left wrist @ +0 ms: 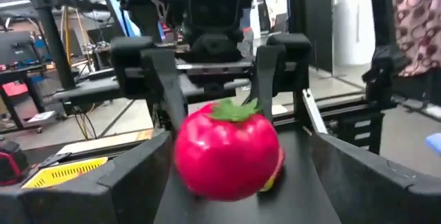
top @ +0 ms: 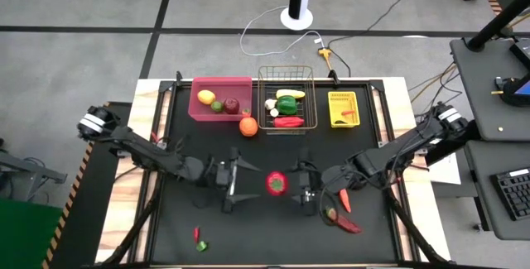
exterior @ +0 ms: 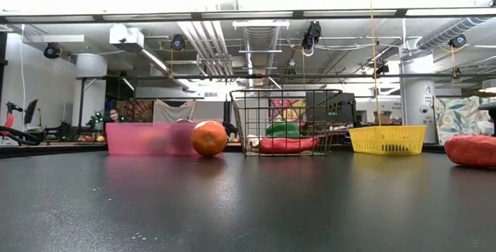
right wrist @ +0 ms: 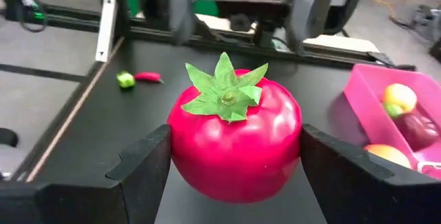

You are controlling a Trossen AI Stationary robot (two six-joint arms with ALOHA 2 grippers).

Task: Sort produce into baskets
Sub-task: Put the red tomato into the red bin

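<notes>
Black matte table (top: 248,228), faintly glossy; grey floor and cables beyond. Along the upper middle of the high view: pink plastic bin (top: 221,99), wire-mesh basket (top: 286,108), small yellow slotted bin (top: 343,108); an orange (top: 248,126) lies between pink bin and mesh.

At centre, a smooth red tomato (top: 276,184) with green leafy cap. Right gripper (right wrist: 234,162) clasps it with fingers wide. Left gripper (left wrist: 234,176) faces it, fingers fully spread either side, contact unclear.
</notes>
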